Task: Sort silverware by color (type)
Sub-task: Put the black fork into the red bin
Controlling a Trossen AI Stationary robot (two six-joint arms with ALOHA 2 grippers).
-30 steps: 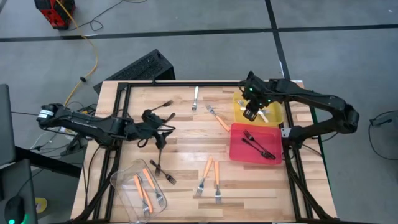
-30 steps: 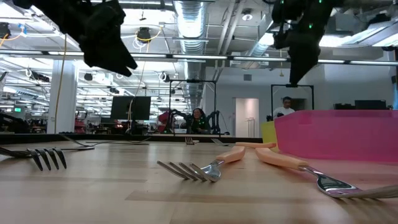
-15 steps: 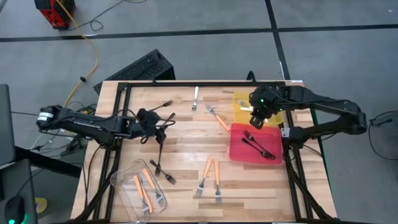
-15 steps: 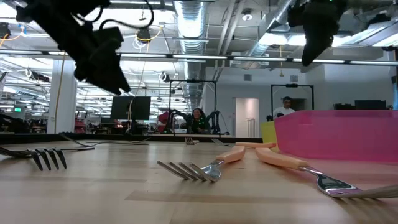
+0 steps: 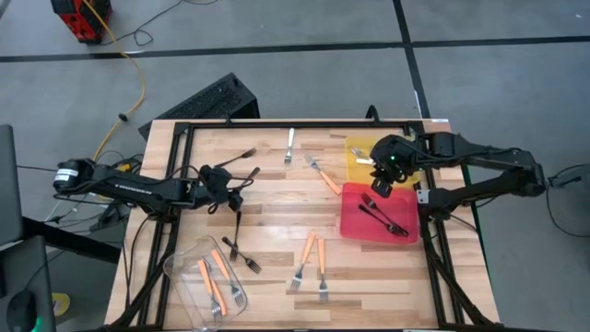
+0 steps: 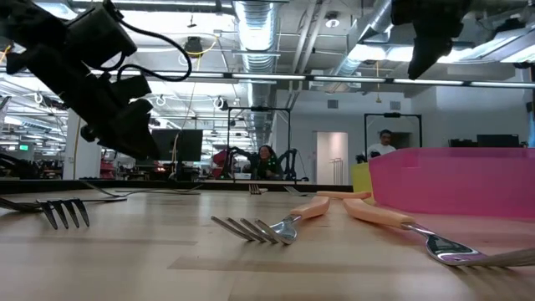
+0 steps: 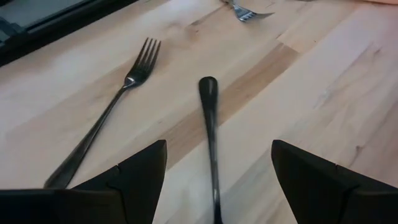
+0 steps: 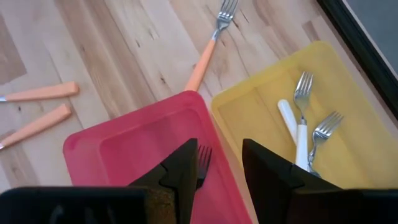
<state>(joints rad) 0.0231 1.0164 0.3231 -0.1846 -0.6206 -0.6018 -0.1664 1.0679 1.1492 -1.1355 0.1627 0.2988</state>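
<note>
Hovering over your red tray [image 5: 398,210], the right gripper [image 5: 383,181] holds nothing, fingers apart; your left gripper [image 5: 234,195] straddles a black fork [image 7: 210,134], fingers spread.

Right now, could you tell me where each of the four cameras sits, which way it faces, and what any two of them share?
High view: above the table, looking straight down; both arms show, left gripper over a black fork, right gripper over the red tray.
Low view: at table-top height, looking level across into the room; both arms hang from above.
Left wrist view: past its own open fingers onto that black fork.
Right wrist view: past its own fingers onto the red tray and yellow tray.
Shared: high and right wrist views both show the two trays.
</note>
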